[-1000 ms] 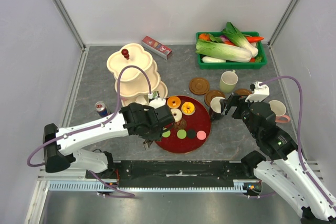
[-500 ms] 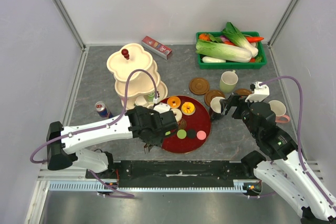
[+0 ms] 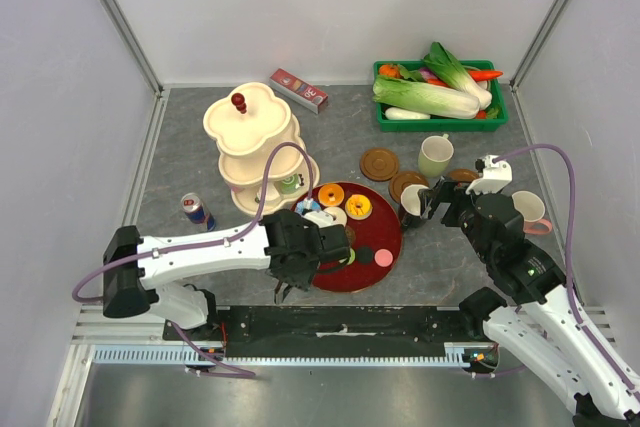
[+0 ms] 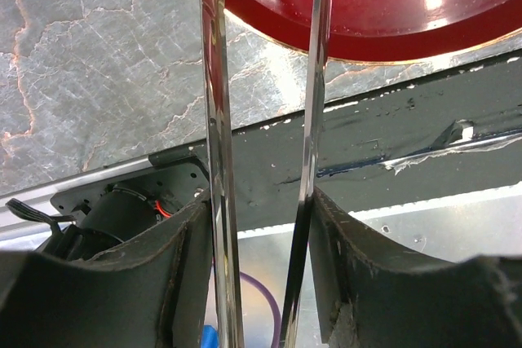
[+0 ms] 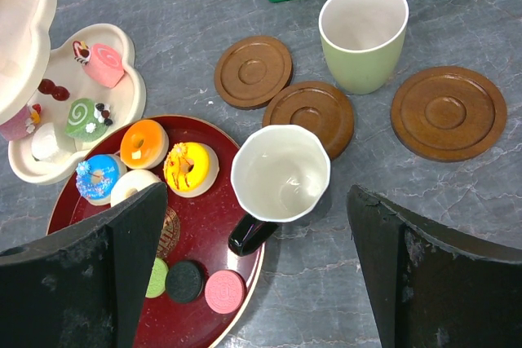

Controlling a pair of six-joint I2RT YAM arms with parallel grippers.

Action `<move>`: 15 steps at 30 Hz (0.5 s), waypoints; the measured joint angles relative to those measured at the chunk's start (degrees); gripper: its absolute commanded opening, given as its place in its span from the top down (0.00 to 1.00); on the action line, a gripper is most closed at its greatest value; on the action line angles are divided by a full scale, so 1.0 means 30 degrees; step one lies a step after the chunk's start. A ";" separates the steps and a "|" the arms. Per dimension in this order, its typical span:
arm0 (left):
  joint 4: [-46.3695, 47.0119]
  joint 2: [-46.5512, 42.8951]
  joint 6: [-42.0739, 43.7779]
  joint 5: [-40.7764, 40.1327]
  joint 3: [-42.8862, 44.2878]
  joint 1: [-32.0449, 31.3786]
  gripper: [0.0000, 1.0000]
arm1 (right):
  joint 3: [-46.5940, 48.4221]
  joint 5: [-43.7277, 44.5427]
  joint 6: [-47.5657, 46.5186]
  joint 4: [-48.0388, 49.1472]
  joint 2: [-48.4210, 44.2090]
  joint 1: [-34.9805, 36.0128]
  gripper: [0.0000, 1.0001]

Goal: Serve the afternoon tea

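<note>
My left gripper [image 4: 261, 201] is shut on a pair of metal tongs [image 4: 216, 103]. Their two blades stand apart and reach up to the near rim of the red plate [image 4: 383, 14], with the tips out of frame. From above, this gripper [image 3: 315, 252] covers the plate's left part. On the plate lie an orange donut [image 5: 143, 143], a yellow donut [image 5: 190, 168], a blue donut [image 5: 97, 178], and black [image 5: 185, 281] and pink [image 5: 224, 291] round sweets. My right gripper [image 5: 257, 258] hangs open above the black mug [image 5: 280, 173], touching nothing.
A pale green mug [image 5: 363, 34] and three brown coasters [image 5: 253, 71] [image 5: 310, 116] [image 5: 447, 112] lie behind the black mug. The cream tiered stand [image 3: 250, 132] holds swirl cakes [image 5: 104, 64]. A drink can [image 3: 194, 209], a red box [image 3: 299, 90], a green crate [image 3: 440, 117] and another mug [image 3: 530, 212] stand around.
My left arm has drawn away from the tiered stand to the plate's near left edge, now covering the green sweets. The right arm has not moved.
</note>
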 measured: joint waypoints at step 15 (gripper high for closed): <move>-0.0372 0.0605 0.0109 0.0066 0.1377 -0.0525 0.46 | 0.0000 0.0000 0.0000 0.0000 0.0000 -0.0007 0.02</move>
